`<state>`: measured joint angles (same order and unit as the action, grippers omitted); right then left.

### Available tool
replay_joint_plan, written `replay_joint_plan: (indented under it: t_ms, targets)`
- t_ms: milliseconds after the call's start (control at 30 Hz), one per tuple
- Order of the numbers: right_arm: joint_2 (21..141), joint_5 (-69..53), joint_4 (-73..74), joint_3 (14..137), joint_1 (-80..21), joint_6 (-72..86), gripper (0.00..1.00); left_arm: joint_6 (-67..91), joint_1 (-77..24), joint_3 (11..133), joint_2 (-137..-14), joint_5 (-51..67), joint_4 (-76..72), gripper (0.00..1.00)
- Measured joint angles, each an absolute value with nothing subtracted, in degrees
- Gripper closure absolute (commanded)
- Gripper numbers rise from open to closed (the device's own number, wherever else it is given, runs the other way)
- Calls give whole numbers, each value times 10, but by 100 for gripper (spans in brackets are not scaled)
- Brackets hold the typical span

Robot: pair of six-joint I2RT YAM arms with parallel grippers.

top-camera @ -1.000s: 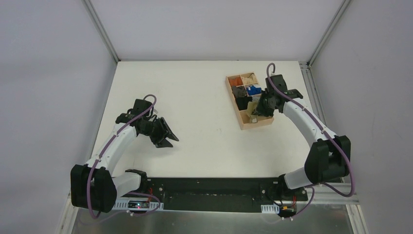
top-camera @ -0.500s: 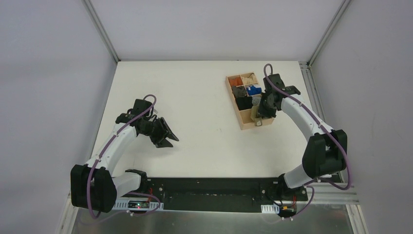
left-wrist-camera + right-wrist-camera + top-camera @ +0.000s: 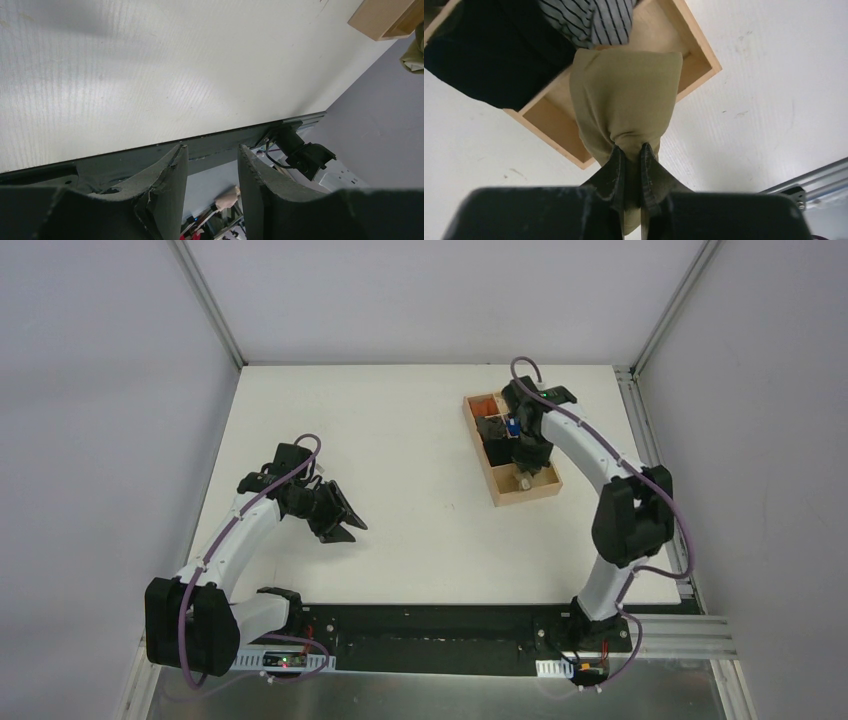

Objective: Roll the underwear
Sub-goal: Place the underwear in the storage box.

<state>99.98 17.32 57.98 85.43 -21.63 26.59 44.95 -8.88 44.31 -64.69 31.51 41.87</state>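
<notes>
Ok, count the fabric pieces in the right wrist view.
3: a black bundle in the wooden box at upper left, a striped one at the top edge, and the olive underwear pinched by the right end effector. Others may lie out of frame.

In the right wrist view, the lower end of the underwear (image 3: 624, 100) is hidden between the clamped fingers of the right hand (image 3: 631, 150). The wooden box (image 3: 698, 50), the black cloth (image 3: 489, 55) and the striped cloth (image 3: 584, 20) are cut off by the top edge. From above, the far compartments of the box are partly covered by the right arm (image 3: 590, 445), and the bundles (image 3: 483, 405) are too small to be told apart. In the left wrist view, only a corner of the box is seen at the upper right, and an olive scrap (image 3: 414, 52) is cut off by the right edge.
</notes>
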Motion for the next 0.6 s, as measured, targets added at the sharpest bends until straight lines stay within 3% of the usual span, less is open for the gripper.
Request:
replay_joint_plan:
  t_ms: [333, 600]
  targets:
    - [1197, 285, 710, 1040, -290, 263, 100, 449, -89, 432, -641, 315, 414, 59]
    - [1211, 283, 762, 1061, -293, 264, 100, 449, -89, 423, -638, 315, 412, 59]
